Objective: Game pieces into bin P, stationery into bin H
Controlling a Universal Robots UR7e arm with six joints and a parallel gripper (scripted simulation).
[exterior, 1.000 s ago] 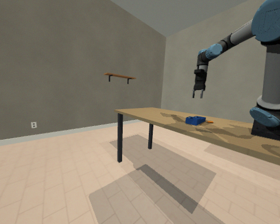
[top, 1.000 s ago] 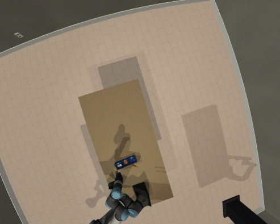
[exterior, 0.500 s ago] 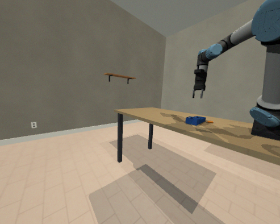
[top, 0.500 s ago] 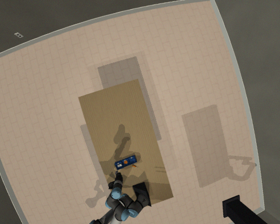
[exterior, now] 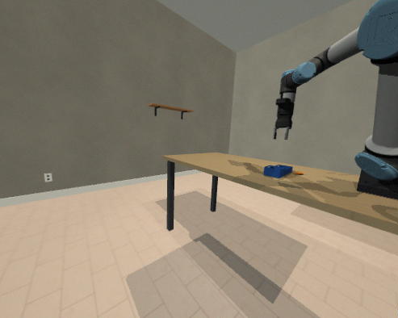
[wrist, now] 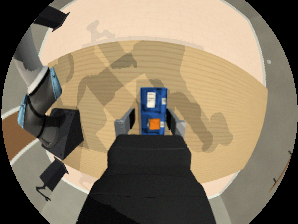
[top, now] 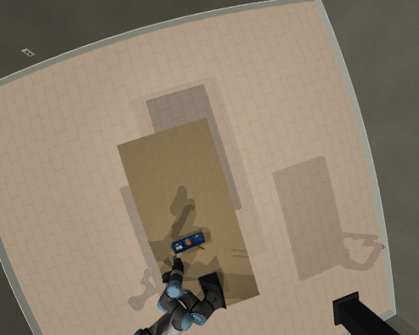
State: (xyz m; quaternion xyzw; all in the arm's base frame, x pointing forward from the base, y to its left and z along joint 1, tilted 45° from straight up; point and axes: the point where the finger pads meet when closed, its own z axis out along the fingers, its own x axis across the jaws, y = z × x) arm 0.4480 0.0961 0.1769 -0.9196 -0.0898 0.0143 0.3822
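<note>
Your gripper (exterior: 281, 137) hangs high above the table (exterior: 213, 163) with its fingers spread wide and nothing between them, pointing straight down. That height suits a survey or a drop: from there the wrist camera looks down on the whole bin unit and nothing risks being knocked.

Directly beneath, in the wrist view, sits the blue bin unit (wrist: 154, 111), a long box split into two compartments end to end. The nearer compartment holds an orange thing (wrist: 154, 124); the farther one holds something pale (wrist: 152, 98). You cannot read the P or H marks at this size, so which compartment is which stays open, and what the two items are is also too small to tell.

From the top view the bins (top: 187, 242) lie just ahead of the arm's wrist, near the robot's end of the table. Just beside the bins, on the wood, lies a small orange piece (top: 201, 246), also visible in the exterior view (exterior: 298, 173); it looks slim, perhaps a pencil or crayon, though that is a guess.

If it is stationery, it likely still needs picking up, which would call for a low, narrow pinch close to the bin wall.
</note>
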